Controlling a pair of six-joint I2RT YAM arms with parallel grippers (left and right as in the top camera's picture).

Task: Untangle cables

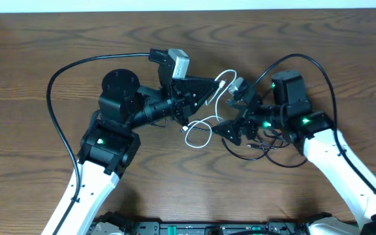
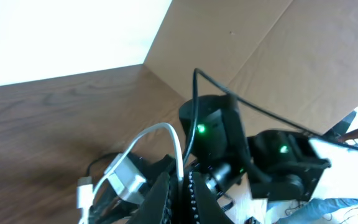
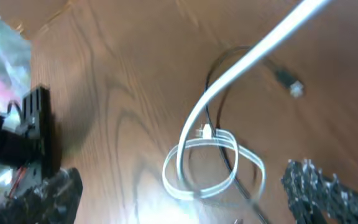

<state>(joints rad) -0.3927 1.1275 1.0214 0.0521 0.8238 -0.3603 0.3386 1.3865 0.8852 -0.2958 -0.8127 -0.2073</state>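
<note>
The white cable (image 1: 200,134) lies looped on the wooden table between the arms and rises towards my left gripper (image 1: 209,90). In the left wrist view my left gripper (image 2: 182,186) is shut on the white cable (image 2: 178,146), with one white plug end (image 2: 124,176) hanging beside the jaws. My right gripper (image 1: 232,112) is open, just right of the loops. In the right wrist view its jaws (image 3: 185,196) are spread wide above the white loops (image 3: 207,168). The thin black cable (image 3: 211,112) crosses those loops, and its small plug (image 3: 289,83) lies on the table. It also shows under the right arm in the overhead view (image 1: 266,158).
Thick black arm wires arc over the table at the left (image 1: 54,98) and the right (image 1: 328,78). A cardboard wall (image 2: 278,56) stands behind the right arm. The table's far edge (image 1: 188,9) runs along the top.
</note>
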